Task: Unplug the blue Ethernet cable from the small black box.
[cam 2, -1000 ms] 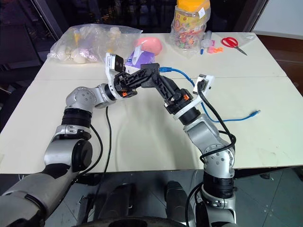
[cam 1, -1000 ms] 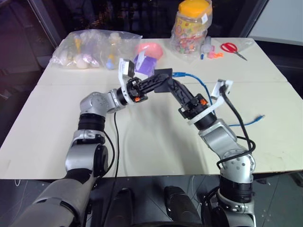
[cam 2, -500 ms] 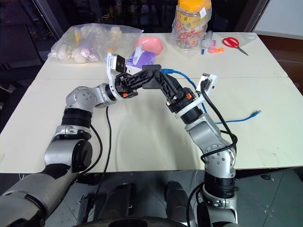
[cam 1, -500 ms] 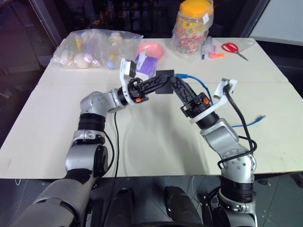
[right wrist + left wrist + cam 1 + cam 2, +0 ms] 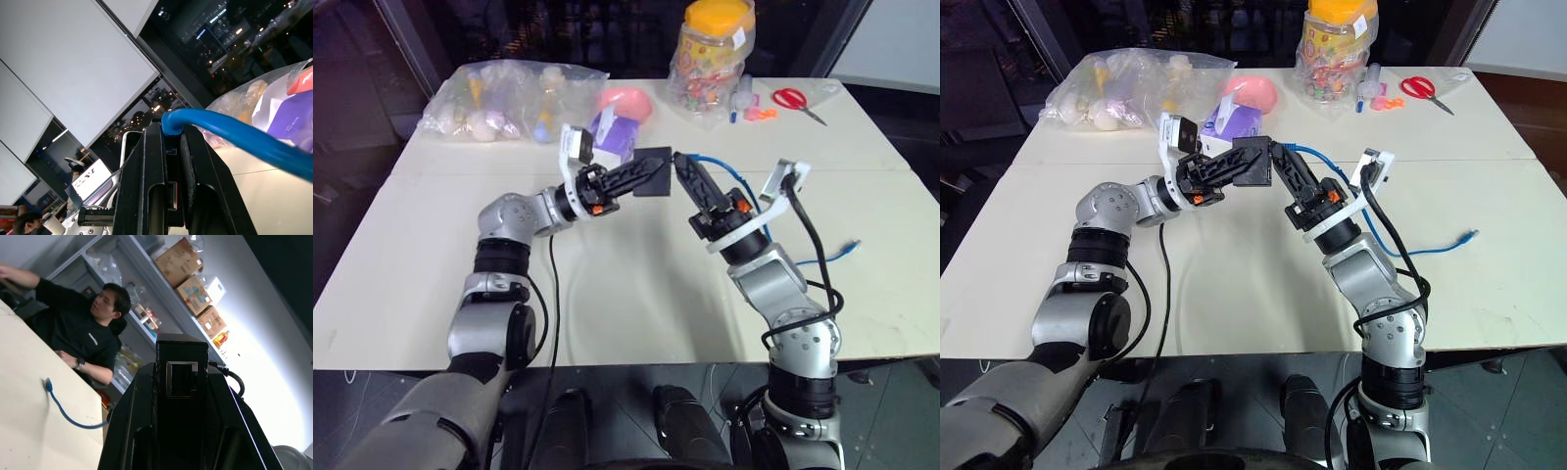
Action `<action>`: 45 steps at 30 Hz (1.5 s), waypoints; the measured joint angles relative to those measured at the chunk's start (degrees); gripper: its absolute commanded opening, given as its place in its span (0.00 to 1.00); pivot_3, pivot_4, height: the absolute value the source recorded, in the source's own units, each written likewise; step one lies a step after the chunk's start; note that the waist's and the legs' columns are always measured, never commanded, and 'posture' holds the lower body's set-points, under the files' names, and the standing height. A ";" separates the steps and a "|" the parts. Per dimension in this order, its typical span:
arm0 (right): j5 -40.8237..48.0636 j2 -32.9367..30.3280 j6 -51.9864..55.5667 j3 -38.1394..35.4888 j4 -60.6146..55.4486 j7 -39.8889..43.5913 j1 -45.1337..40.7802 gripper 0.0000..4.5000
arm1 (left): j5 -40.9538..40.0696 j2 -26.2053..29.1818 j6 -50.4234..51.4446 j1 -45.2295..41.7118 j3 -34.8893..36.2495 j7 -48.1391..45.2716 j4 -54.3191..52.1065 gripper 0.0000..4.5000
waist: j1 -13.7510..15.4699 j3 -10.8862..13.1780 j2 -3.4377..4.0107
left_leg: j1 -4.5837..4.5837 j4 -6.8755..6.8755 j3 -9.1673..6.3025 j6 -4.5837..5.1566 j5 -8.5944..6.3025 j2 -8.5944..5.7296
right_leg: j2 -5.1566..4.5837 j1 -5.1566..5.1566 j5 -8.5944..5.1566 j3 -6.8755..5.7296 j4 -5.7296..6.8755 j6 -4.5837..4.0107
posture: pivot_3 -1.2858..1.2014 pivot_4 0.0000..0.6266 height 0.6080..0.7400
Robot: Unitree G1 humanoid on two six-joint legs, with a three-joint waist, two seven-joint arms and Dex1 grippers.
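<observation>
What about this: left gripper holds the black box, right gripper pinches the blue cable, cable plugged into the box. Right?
Yes: the blue Ethernet cable is still in the small black box; the left wrist view shows another socket, an empty one. Both grips are as you said.

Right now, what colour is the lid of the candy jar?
Orange-yellow; the candy jar's lid shows best in the left eye view.

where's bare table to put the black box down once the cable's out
Free: the near table between the two arms, and the left side below the plastic bag. Crowded: the far edge, around the bag, the candy jar and the scissors.
</observation>
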 measured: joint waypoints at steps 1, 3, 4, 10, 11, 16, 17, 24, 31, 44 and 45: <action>-0.18 -0.02 -0.12 0.06 0.23 0.15 -0.06 0.01 | 0.00 0.02 -0.03 0.00 0.01 0.15 0.00 0.11 | 0.00 0.00 0.00 | 0.00 0.00 0.00 0.00 0.00 0.00 | 0.00 0.00 0.00 0.00 -0.01 0.00 | 0.52 0.24 0.99; -0.62 -0.04 -0.31 0.08 0.63 0.23 -0.23 0.01 | 0.00 0.05 -0.17 0.00 0.03 0.41 0.00 0.11 | 0.00 0.00 0.00 | -0.01 -0.01 0.00 0.00 0.00 0.00 | 0.00 0.00 0.00 0.00 -0.02 0.00 | 0.52 0.24 0.99; -0.88 -0.06 -0.38 0.09 0.73 0.22 -0.32 0.01 | 0.00 0.05 -0.31 0.00 0.03 0.57 0.00 0.11 | 0.00 0.00 0.00 | -0.01 -0.01 0.00 0.00 0.00 0.00 | 0.00 0.00 0.00 0.00 -0.03 0.00 | 0.52 0.24 0.99; -1.64 -1.45 -0.96 -0.59 2.74 -0.45 -1.54 0.01 | 0.45 0.72 -3.01 -0.59 -0.27 1.81 2.59 0.11 | 0.04 0.00 0.00 | -0.05 -0.01 0.00 0.00 0.00 0.00 | 0.00 0.00 0.00 -0.01 -0.11 0.00 | 0.52 0.24 0.99; -1.89 -1.92 -1.53 -2.03 2.98 -1.14 -1.55 0.01 | 0.59 1.58 -3.94 -0.78 -0.12 1.94 3.52 0.11 | 0.04 0.00 0.00 | -0.07 -0.01 0.00 0.00 0.00 0.00 | 0.00 -0.02 0.00 -0.01 -0.15 0.00 | 0.52 0.24 0.99; -2.31 -7.48 -4.49 -11.93 5.81 -2.92 -1.32 0.01 | 1.81 7.48 -8.94 -1.76 2.72 2.70 6.91 0.11 | 0.06 0.00 0.00 | -0.28 -0.07 0.01 0.00 0.00 0.00 | -0.02 -0.13 0.01 -0.01 -0.36 0.02 | 0.52 0.24 0.99; -2.31 -7.64 -4.49 -12.06 6.01 -2.92 -1.41 0.01 | 2.05 7.29 -9.48 -1.99 2.70 3.10 7.17 0.11 | 0.15 0.00 0.00 | -0.30 -0.08 0.00 0.00 0.00 0.00 | -0.02 -0.14 0.01 -0.04 -0.36 0.02 | 0.52 0.24 0.99; -8.27 -8.91 -2.85 -11.60 17.58 -9.02 -6.91 0.01 | 15.60 0.47 -34.19 -0.72 -3.46 14.32 5.84 0.11 | 0.36 -0.01 0.00 | -0.33 0.00 0.07 0.00 0.00 -0.02 | -0.08 -0.11 0.04 0.02 -0.44 0.01 | 0.52 0.24 0.99; -16.78 -11.55 1.51 -12.72 40.59 -14.89 -13.68 0.61 | 27.96 -8.15 -58.21 5.55 -11.43 23.47 7.00 0.11 | 1.52 -0.01 0.02 | -0.49 -0.10 0.20 0.02 -0.01 -0.02 | -0.03 -0.40 0.07 0.12 -0.40 0.00 | 0.52 0.24 0.99; -16.51 -12.57 14.89 -11.34 22.31 -12.35 -3.50 0.98 | 36.07 -11.95 -76.97 2.11 -12.16 31.30 29.12 0.11 | 1.44 -0.03 0.05 | -0.49 0.00 0.17 0.10 -0.05 -0.04 | -0.03 -0.27 0.07 0.08 -0.49 0.07 | 0.52 0.24 0.99; -16.26 -12.56 15.53 -11.23 20.78 -12.16 -2.98 0.98 | 36.63 -12.19 -77.66 1.99 -12.20 31.34 30.04 0.11 | 1.42 -0.03 0.05 | -0.47 0.01 0.17 0.10 -0.05 -0.03 | -0.02 -0.27 0.07 0.08 -0.48 0.07 | 0.52 0.24 0.99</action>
